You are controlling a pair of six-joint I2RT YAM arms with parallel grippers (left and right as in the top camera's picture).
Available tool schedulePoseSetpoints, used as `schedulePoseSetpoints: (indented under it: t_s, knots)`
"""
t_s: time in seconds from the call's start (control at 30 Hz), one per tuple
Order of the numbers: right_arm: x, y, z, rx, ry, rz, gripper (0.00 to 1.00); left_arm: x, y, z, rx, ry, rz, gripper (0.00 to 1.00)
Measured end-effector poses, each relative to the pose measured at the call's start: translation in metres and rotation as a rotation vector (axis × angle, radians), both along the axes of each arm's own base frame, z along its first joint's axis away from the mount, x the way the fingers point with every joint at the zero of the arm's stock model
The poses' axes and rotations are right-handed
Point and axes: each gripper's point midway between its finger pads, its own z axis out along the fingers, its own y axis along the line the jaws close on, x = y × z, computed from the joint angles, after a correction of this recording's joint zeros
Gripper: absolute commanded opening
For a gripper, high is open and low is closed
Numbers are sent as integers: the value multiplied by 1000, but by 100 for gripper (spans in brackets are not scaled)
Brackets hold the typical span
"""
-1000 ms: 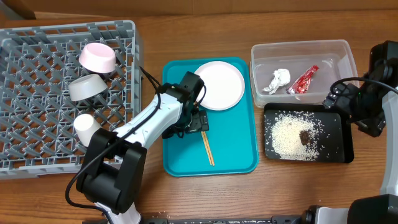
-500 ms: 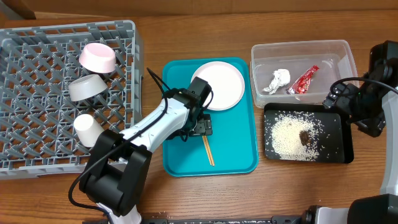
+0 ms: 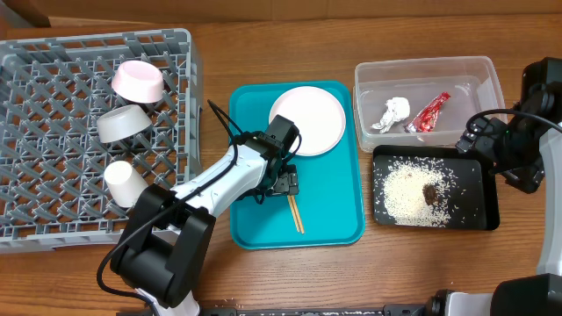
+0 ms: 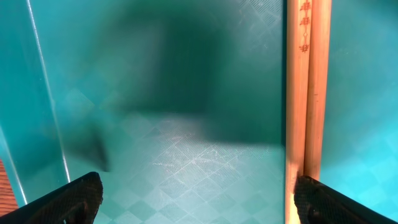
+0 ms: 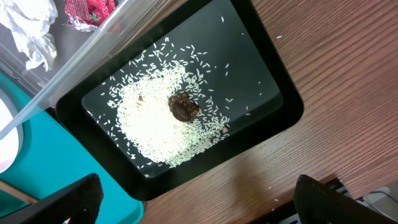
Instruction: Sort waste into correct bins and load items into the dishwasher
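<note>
My left gripper (image 3: 283, 182) is open and low over the teal tray (image 3: 255, 219). The wooden chopsticks (image 3: 294, 213) lie side by side on the tray. In the left wrist view the chopsticks (image 4: 306, 93) run up from my right finger, inside the open left gripper (image 4: 199, 202). The large white plate (image 3: 309, 118) lies at the tray's far end. My right gripper (image 5: 199, 202) is open and empty above the table beside the black tray (image 3: 486, 206), which holds rice (image 5: 161, 118) and a brown lump (image 5: 183, 107).
The clear tub (image 3: 369, 79) holds the white tissue (image 3: 395, 111) and the red wrapper (image 3: 428, 112). The grey rack (image 3: 53, 175) at the left holds the pink dish (image 3: 139, 81), the grey bowl (image 3: 121, 123) and the white cup (image 3: 121, 182).
My left gripper has shifted a little toward the front right of the teal tray, closer to the chopsticks. The right arm has not moved.
</note>
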Motion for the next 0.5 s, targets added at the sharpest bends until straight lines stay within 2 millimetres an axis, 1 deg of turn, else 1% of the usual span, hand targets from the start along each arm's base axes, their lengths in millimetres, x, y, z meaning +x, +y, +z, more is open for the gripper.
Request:
schedulePoseSetpoints:
  t_s: [0.13,0.23,0.4,0.47,0.5]
  knots:
    - [0,1,0,3,0,0,100,0,0,0,-1,-1,0,100]
    - [0,2,0,10,-3,1,100,3,-4,-1,-21,-15,-1,99]
    - [1,3,0,16,-4,1,100,-3,-9,-5,-54,11,0,96]
    - [1,3,0,17,-4,2,100,-6,-7,-5,-47,24,2,90]
    - [1,3,0,17,-4,1,100,-9,-5,-5,-40,35,4,84]
